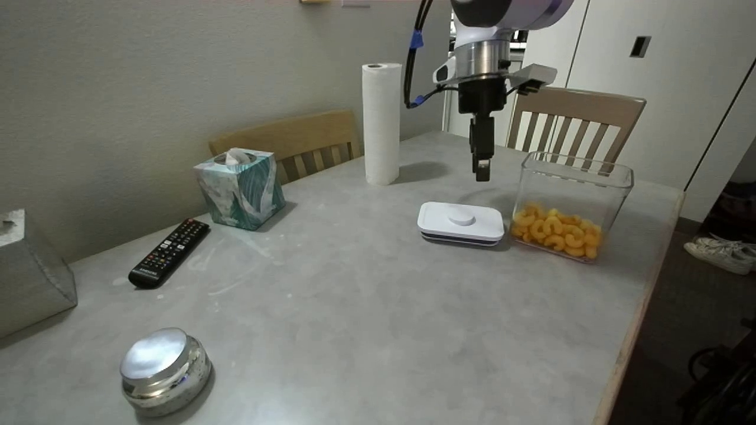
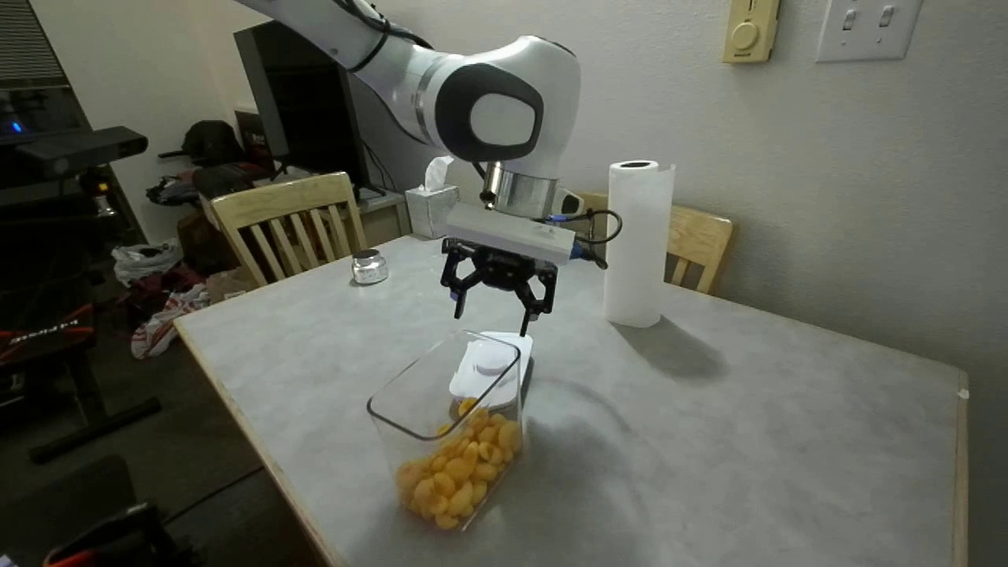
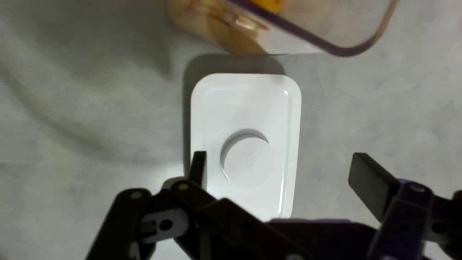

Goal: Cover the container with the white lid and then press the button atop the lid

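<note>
With its jaws spread wide and only air between them, the gripper (image 2: 491, 321) hangs clear above the white lid (image 3: 247, 117).

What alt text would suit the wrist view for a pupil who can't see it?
An open gripper hovers above a white lid with a round button, lying on a grey table. A clear container holding orange snacks is cut off by the top edge.
</note>
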Motion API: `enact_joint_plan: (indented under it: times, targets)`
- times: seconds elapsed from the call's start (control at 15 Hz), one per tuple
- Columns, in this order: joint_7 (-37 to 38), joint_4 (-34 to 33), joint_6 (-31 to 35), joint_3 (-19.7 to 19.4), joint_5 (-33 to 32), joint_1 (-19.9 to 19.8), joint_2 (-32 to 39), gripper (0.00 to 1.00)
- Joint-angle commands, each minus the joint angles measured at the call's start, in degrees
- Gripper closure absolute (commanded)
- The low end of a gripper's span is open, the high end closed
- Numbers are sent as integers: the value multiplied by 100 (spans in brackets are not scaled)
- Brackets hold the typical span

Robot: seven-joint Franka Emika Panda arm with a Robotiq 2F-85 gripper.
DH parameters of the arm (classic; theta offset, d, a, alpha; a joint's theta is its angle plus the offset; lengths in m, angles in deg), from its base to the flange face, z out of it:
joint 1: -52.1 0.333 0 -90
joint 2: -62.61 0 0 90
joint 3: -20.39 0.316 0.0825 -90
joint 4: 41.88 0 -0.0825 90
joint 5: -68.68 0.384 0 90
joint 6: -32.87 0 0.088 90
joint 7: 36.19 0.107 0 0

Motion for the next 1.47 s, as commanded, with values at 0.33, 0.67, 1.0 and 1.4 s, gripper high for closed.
enact_joint_plan:
  times: [0.33, 0.67, 1.0, 1.4]
  targets:
    - [122, -376, -104, 263, -124, -155, 293, 0]
    - [358, -550, -62, 384, -156, -121, 551, 0]
    - [367, -923, -164, 418, -268, -105, 869, 0]
    - [279, -1721, -443, 526, -472, -57, 1429, 0]
